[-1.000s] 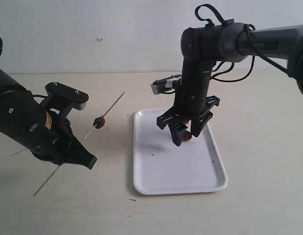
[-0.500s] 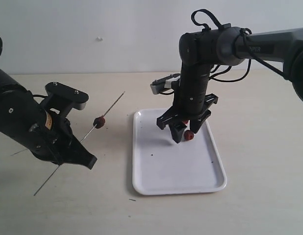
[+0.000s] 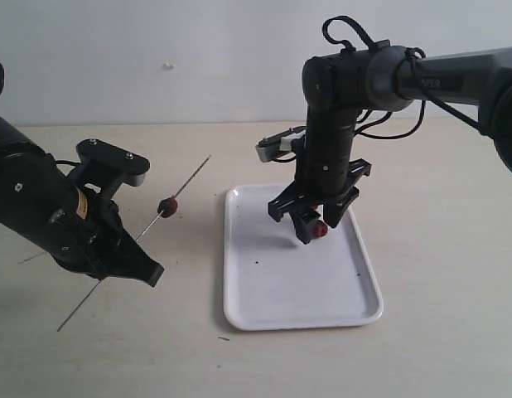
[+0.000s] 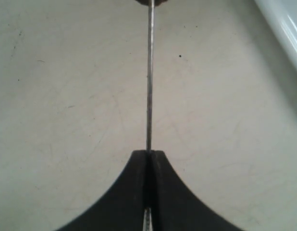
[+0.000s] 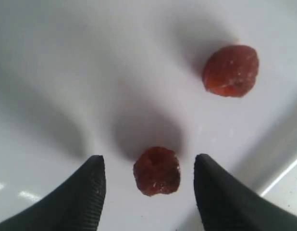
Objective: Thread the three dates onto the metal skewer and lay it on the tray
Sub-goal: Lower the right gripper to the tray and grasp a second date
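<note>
Right wrist view: wrinkled red date (image 5: 156, 171) within released right claw (image 5: 148, 167); left claw (image 4: 148, 156) clenched on skewer (image 4: 149, 82).

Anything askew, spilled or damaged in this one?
Nothing stands out. The left gripper holds the skewer at a slant, one date threaded; two more dates sit on the tray, one inside the open right gripper.

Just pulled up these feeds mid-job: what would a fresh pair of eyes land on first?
The left gripper, shut on the thin grey metal skewer, holds it slanted to the left of the flat white tray, with one dark red wrinkled date threaded on it. Over the tray, the open right gripper straddles a second reddish-brown date, with a third date lying loose beside it.
</note>
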You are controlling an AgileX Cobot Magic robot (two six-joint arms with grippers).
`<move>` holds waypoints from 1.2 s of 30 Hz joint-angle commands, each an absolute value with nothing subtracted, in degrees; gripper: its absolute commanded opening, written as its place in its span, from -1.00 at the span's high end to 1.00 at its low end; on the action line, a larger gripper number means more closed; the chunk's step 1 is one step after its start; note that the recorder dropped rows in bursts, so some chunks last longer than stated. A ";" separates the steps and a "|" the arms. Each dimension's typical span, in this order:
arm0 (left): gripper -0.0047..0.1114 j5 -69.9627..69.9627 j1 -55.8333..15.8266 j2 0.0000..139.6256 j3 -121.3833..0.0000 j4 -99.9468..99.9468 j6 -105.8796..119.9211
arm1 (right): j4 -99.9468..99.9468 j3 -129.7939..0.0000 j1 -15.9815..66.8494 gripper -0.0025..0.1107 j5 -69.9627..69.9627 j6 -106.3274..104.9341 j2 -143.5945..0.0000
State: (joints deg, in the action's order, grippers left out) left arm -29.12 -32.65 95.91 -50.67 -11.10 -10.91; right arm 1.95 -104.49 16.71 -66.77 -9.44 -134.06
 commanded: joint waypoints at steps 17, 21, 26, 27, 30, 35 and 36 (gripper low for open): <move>0.92 -28.45 -32.58 95.37 -50.66 -11.25 -10.70 | 0.96 -104.27 16.64 0.16 -67.27 -9.58 -135.69; 0.92 -28.45 -32.58 95.37 -50.66 -11.25 -10.70 | 0.96 -104.27 16.64 0.31 -67.40 -8.88 -135.69; 0.92 -28.45 -32.58 95.37 -50.66 -11.25 -10.70 | 0.96 -104.27 16.64 0.55 -67.40 -8.15 -135.69; 0.92 -28.45 -32.58 95.37 -50.66 -11.25 -10.70 | 0.96 -104.27 16.64 0.58 -67.40 -7.54 -135.69; 0.92 -28.45 -32.58 95.37 -50.66 -11.25 -10.70 | 0.96 -104.27 16.64 0.57 -67.40 -7.40 -135.69; 0.92 -28.44 -32.58 95.37 -50.66 -11.25 -10.83 | 0.96 -104.27 16.64 0.57 -67.40 -7.40 -133.22; 0.92 -28.44 -32.58 95.37 -50.66 -10.95 -10.84 | 0.96 -104.27 16.64 0.57 -67.40 -7.40 -132.24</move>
